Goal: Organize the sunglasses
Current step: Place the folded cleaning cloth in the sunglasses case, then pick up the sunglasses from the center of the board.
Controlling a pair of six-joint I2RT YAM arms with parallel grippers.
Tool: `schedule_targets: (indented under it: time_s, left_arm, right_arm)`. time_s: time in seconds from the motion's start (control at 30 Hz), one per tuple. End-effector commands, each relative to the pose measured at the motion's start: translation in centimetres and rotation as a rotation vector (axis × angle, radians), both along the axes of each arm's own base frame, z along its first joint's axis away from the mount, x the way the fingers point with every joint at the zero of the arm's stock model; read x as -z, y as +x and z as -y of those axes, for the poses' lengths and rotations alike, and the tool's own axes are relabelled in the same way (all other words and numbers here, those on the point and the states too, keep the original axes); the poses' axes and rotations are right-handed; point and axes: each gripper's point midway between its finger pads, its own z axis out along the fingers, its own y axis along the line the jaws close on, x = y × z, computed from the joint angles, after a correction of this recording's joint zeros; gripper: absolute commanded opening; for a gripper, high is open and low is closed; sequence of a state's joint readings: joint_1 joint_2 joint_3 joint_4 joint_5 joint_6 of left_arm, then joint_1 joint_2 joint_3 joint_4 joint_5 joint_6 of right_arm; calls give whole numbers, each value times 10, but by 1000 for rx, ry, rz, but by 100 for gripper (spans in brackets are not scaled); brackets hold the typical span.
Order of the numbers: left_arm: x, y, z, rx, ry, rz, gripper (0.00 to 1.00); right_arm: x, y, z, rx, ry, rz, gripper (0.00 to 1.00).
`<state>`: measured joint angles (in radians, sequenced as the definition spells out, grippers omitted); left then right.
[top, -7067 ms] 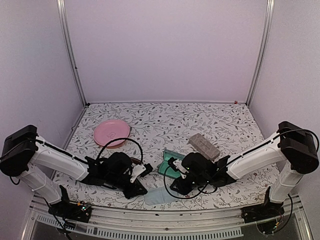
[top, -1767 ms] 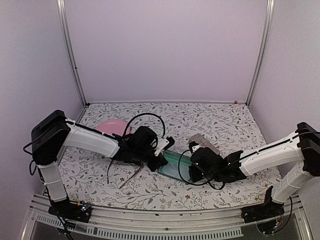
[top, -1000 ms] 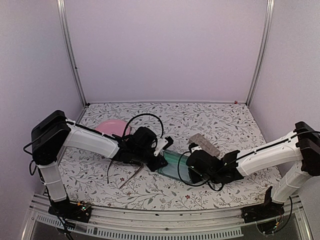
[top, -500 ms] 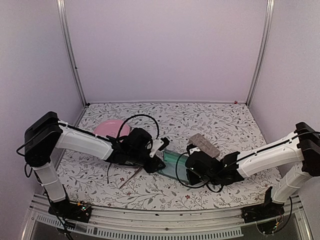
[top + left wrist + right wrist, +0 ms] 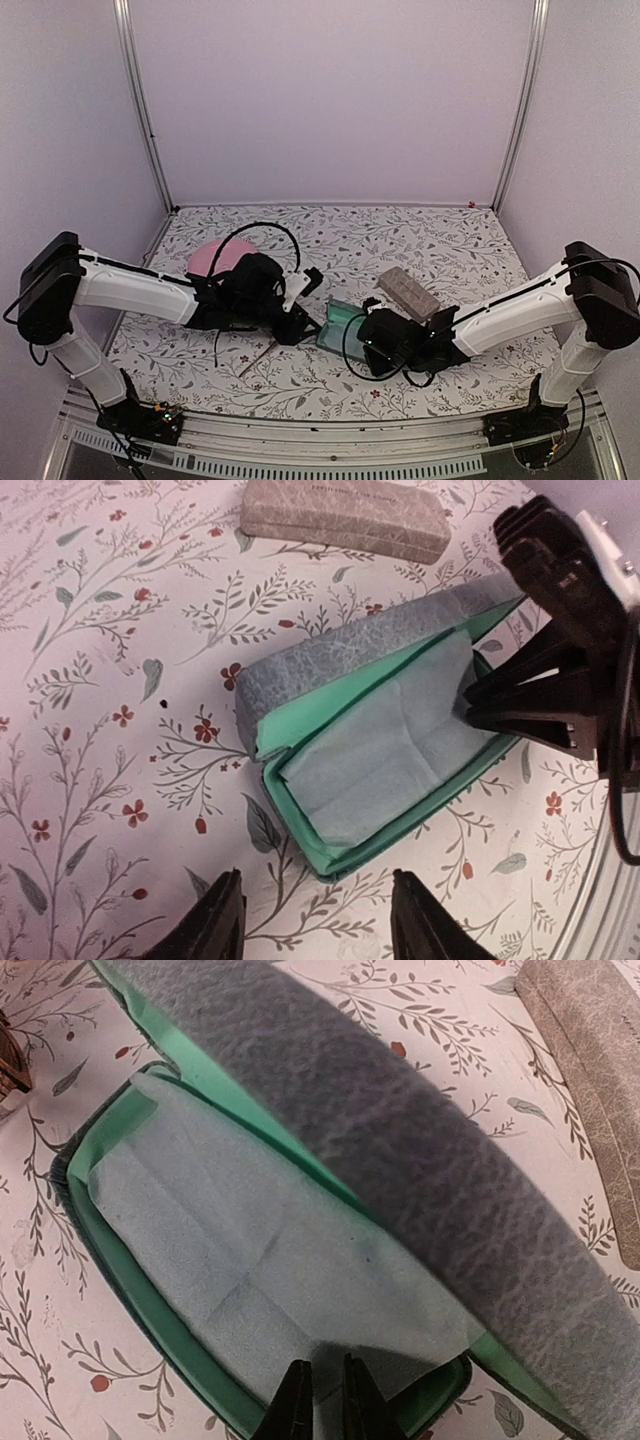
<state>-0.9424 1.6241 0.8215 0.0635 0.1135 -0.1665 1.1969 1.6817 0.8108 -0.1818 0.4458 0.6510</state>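
**Desk:** Where are the sunglasses lying right now?

**Operator:** I am seeing only the dark sunglasses (image 5: 258, 358). They are lying on the table (image 5: 450, 245), left of the open case (image 5: 330, 670) and nearer to me. One thin arm is poking out from under my left arm, and the rest is hidden. That thin arm is slanting from near-left to far-right, roughly toward the case. I am not finding the pink pair in any view.

**Desk:** And what are the grippers doing?

**Operator:** The left gripper (image 5: 318, 925) is hovering close to the left end of the case, its fingers spread and holding nothing. The right gripper (image 5: 322, 1400) is sitting at the opposite end, with its fingers drawn nearly together over the edge of the cloth (image 5: 380, 760) lying in the tray. I cannot tell whether they are pinching the cloth, pinching the rim, or just closing. The lid is standing raised. A closed case (image 5: 345, 518) is lying farther off.

**Desk:** Which arm are you reaching with?

**Operator:** I am judging the left arm to be the nearer one. The glasses are lying behind its fingers, toward the near edge, so it would have to draw back and swing near-left. The right arm has the case between itself and the glasses. The case is running lengthwise between the two grippers, so the slanted glasses would need turning to line up with it.
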Motion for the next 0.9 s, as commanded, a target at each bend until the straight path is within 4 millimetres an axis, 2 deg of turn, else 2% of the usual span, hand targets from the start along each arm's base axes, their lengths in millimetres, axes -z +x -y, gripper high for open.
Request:
schedule_targets:
  time_s: [0.0, 0.17, 0.33, 0.4, 0.53, 0.73, 0.87]
  left_arm:
    - [-15, 7, -17, -58, 11, 70, 55]
    - [-11, 12, -39, -114, 56, 73, 58]
    - [-12, 19, -61, -187, 54, 60, 62]
    - [-14, 21, -69, -209, 43, 54, 63]
    - [-13, 24, -87, -259, 35, 22, 66]
    - [-17, 26, -117, -358, 33, -20, 70]
    - [-20, 33, -146, -457, 55, -45, 70]
  right_arm:
    - [7, -1, -4, -13, -27, -39, 14]
    - [12, -2, -1, -10, -48, -56, 14]
    - [1, 0, -1, -7, -33, -37, 14]
    - [-7, 1, -1, -7, -15, -21, 15]
    - [-37, 4, -5, -17, 63, 28, 18]
    - [-71, 3, -5, -41, 166, 78, 30]
    - [-93, 5, -3, -43, 215, 120, 39]
